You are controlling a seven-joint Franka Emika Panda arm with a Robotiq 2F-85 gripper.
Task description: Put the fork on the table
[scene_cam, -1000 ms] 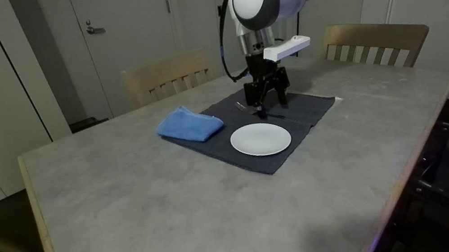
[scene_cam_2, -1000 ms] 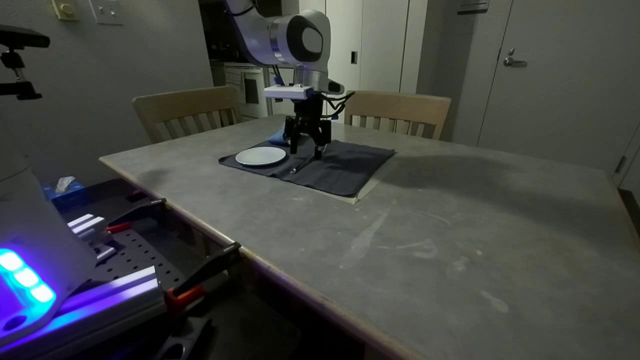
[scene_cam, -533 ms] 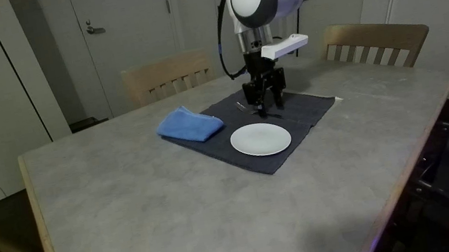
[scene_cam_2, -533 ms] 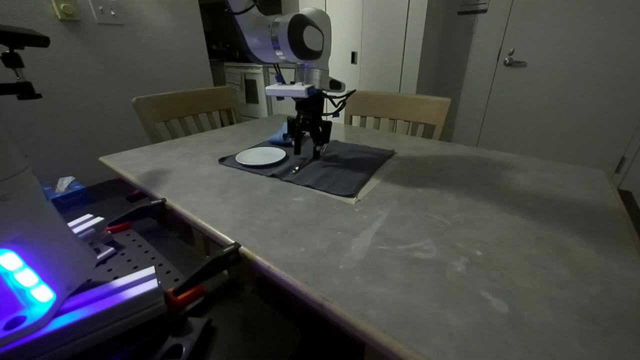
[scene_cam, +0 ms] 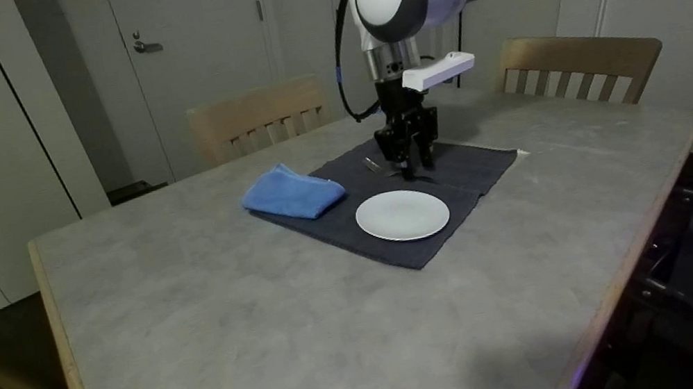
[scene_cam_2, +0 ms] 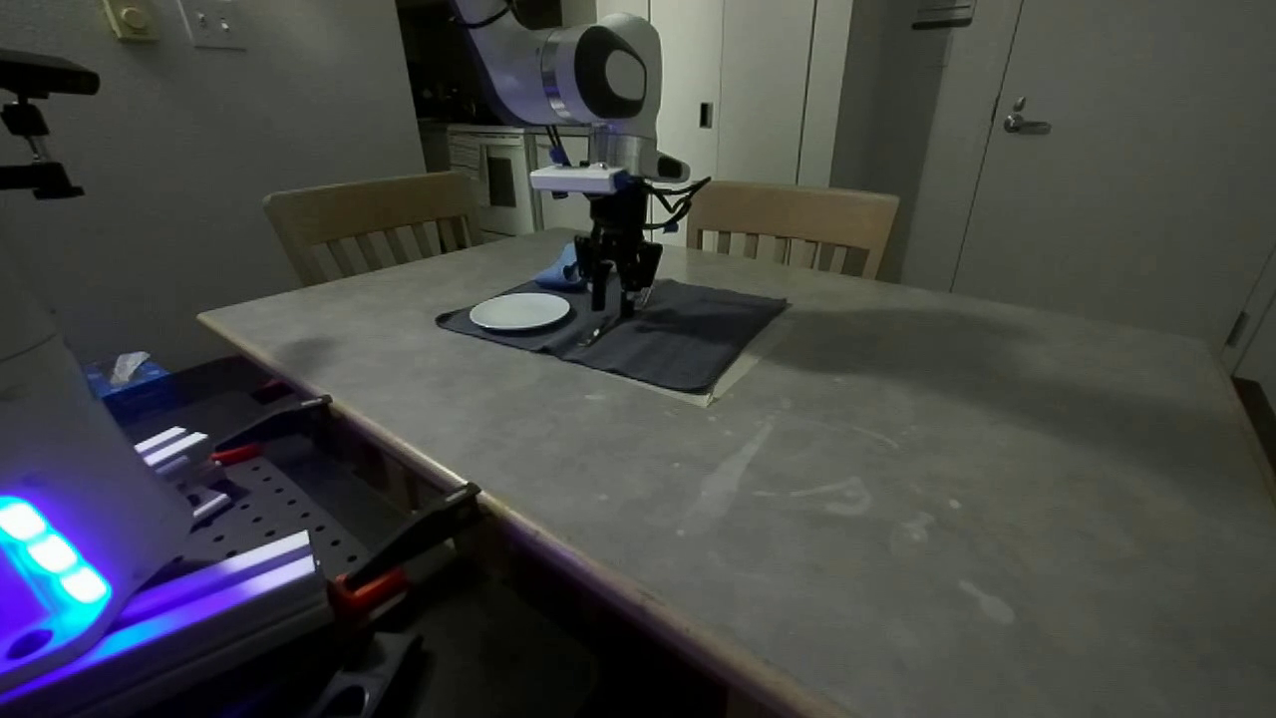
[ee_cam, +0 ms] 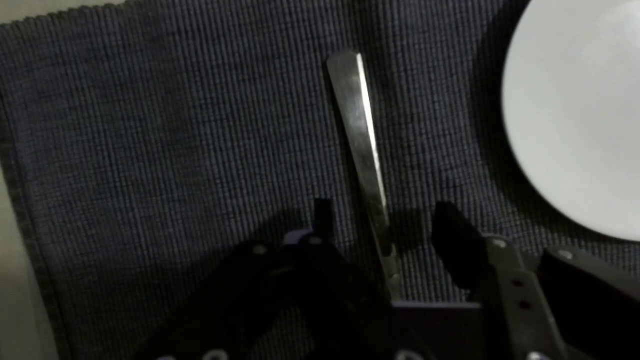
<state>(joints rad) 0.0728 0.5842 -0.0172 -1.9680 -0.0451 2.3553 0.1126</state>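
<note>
The fork (ee_cam: 359, 117) is thin, metallic and grey, and lies on the dark placemat. In the wrist view its handle runs up between the fingers, and its lower part is hidden behind the gripper. Its tines (scene_cam: 374, 165) show left of the gripper in an exterior view, and its handle end (scene_cam_2: 590, 337) shows in an exterior view. My gripper (ee_cam: 382, 217) is partly open around the handle, with a gap on each side. The gripper is low over the placemat in both exterior views (scene_cam: 418, 167) (scene_cam_2: 613, 307). The table (scene_cam: 260, 350) has a mottled grey top.
The dark grey placemat (scene_cam: 369, 243) lies under the fork. A white plate (scene_cam: 403, 215) sits on it, right of the gripper in the wrist view (ee_cam: 575, 120). A blue folded cloth (scene_cam: 292, 193) lies at the placemat's edge. Wooden chairs (scene_cam_2: 797, 219) stand around the table.
The fingers have moved closer together, narrowing the gap around the fork's handle. The arm has shifted only slightly. The fork, plate and cloth show no clear movement.
</note>
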